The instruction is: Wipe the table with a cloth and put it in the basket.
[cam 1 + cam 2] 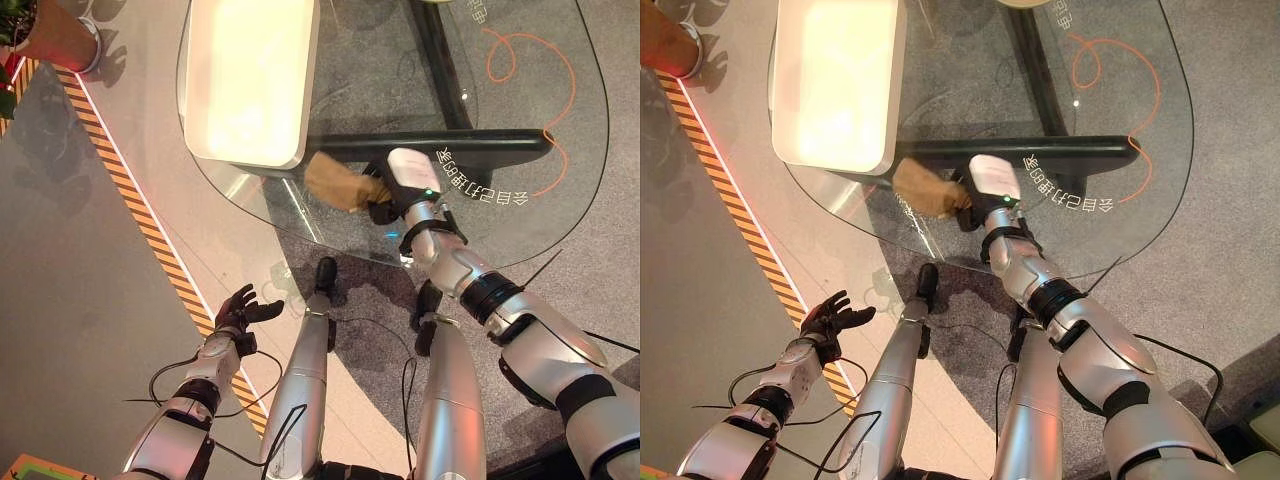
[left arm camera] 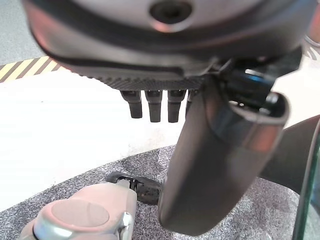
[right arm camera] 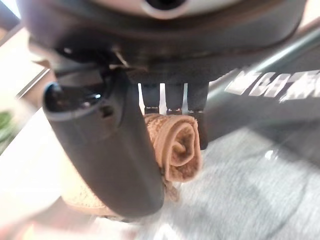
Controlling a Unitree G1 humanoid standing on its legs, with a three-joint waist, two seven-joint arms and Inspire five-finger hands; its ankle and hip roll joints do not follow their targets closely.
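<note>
**Cloth gripped above the glass table, near its front edge**

- Table [image 1: 560, 120]: clear glass top with rounded corners, on a dark frame seen through the glass; white lettering and an orange looping line are printed toward its right side.
- Cloth [image 1: 340, 182]: tan, bunched and partly rolled, held just above the glass near the table's front edge, just beside the tray's front right corner. In the right wrist view the roll [image 3: 177, 145] sits between thumb and fingers.
- Right hand [image 1: 405, 185]: reaching over the front edge, thumb and fingers curled round the cloth, holding it just above the glass.
- Tray [image 1: 250, 70]: pale, shallow, rounded rectangle, taking up the table's left part and reaching close to its left edge.
- Left hand [image 1: 240, 312]: off the table, about level with its top, beyond its front left corner, fingers spread and holding nothing.
- Floor: grey carpet under the table; a yellow-and-black striped strip [image 1: 150, 235] runs past the left hand.
</note>
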